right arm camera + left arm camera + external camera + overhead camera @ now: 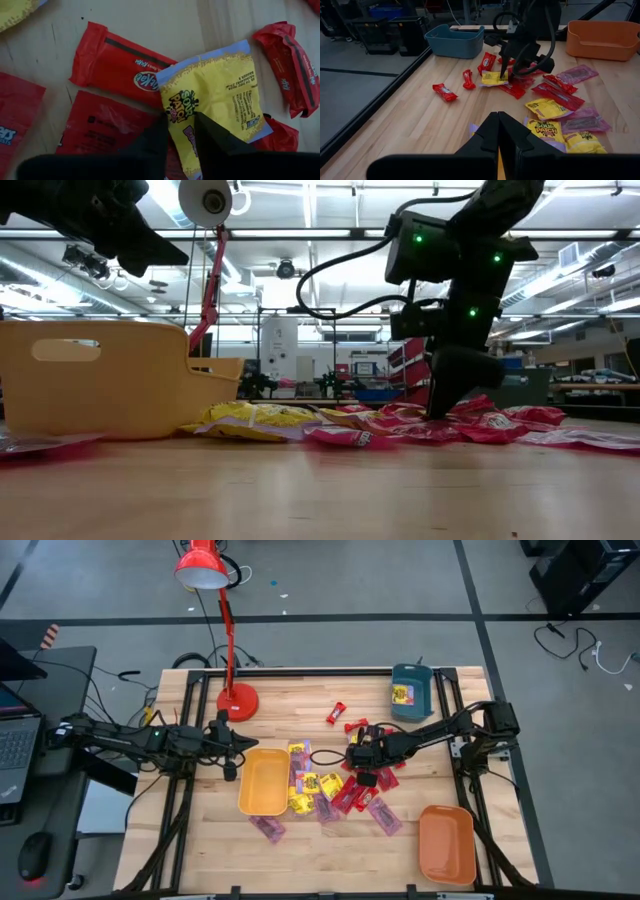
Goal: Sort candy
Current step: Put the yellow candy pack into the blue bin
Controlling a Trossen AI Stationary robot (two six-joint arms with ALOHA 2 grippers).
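The right hand [177, 131] is down in the candy pile at mid-surface, its fingers closing on the edge of a yellow packet [215, 95] that lies over red wrappers [120, 62]. At nine o'clock, the left hand [232, 747] hovers with its fingers together.

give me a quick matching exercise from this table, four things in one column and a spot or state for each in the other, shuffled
Things:
1. teal tray
2. yellow tray
3. right gripper
4. left gripper

Places or states:
A. shut, hovering by the lamp's base
B. far edge of the table, holding a yellow packet
C. down over the candy pile, fingers closing on a yellow packet
D. left of the candy pile, empty

Pairs: 1-B, 2-D, 3-C, 4-A
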